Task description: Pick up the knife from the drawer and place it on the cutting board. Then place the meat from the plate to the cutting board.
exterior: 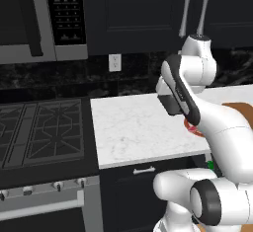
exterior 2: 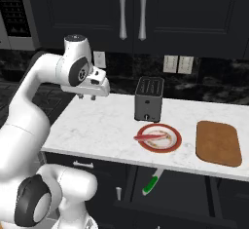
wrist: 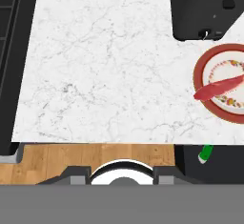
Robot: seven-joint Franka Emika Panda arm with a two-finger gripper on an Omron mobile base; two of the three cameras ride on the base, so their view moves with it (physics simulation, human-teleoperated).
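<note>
My gripper (exterior 2: 86, 97) hangs open and empty above the left part of the white marble counter (exterior 2: 102, 125), well left of every task object. The red-rimmed plate (exterior 2: 178, 139) lies near the counter's front edge with the reddish meat strip (exterior 2: 146, 137) across its left side. To its right rests the brown cutting board (exterior 2: 218, 143). Below the plate, the knife's green part (exterior 2: 151, 183) shows in the open drawer (exterior 2: 170, 194). In the hand view the plate (wrist: 199, 70), meat (wrist: 217, 88) and green knife part (wrist: 205, 153) sit at the right edge.
A dark toaster (exterior 2: 149, 99) stands just behind the plate. A black stove (exterior: 39, 127) adjoins the counter on the left, with a microwave (exterior: 29, 14) above it. Dark wall cabinets hang overhead. Wooden floor (wrist: 95, 158) shows in front of the counter.
</note>
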